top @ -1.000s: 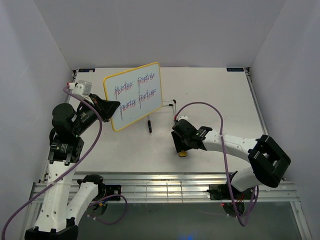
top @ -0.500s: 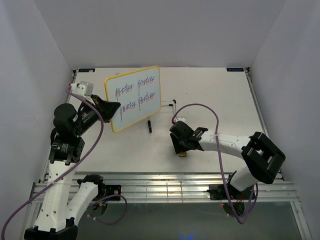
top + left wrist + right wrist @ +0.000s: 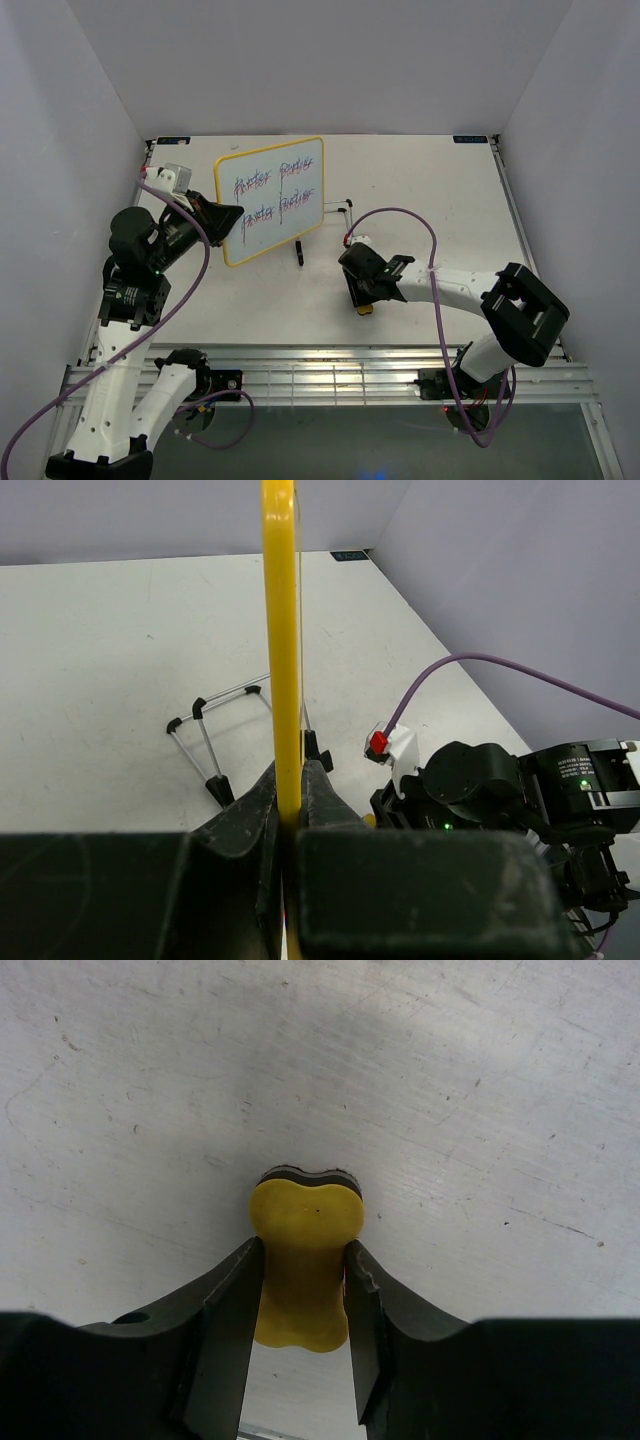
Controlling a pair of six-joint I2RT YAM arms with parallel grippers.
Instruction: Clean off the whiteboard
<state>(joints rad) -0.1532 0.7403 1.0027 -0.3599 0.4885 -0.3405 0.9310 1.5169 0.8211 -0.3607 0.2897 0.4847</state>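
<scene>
The whiteboard, white with a yellow frame and purple-red scribbles, is held up off the table. My left gripper is shut on its left edge. In the left wrist view the yellow frame runs edge-on between my left gripper's jaws. The yellow bone-shaped eraser lies on the table at front centre. My right gripper is down over it. In the right wrist view my right gripper is shut on the eraser's narrow waist, both fingers touching it.
The silver wire easel stand lies on the table behind the right gripper, with a black foot below the board; it also shows in the left wrist view. White walls enclose the table on three sides. A metal rail runs along the near edge.
The left gripper has barely moved, and the whiteboard now sits more level. The right gripper has shifted slightly left at the eraser.
</scene>
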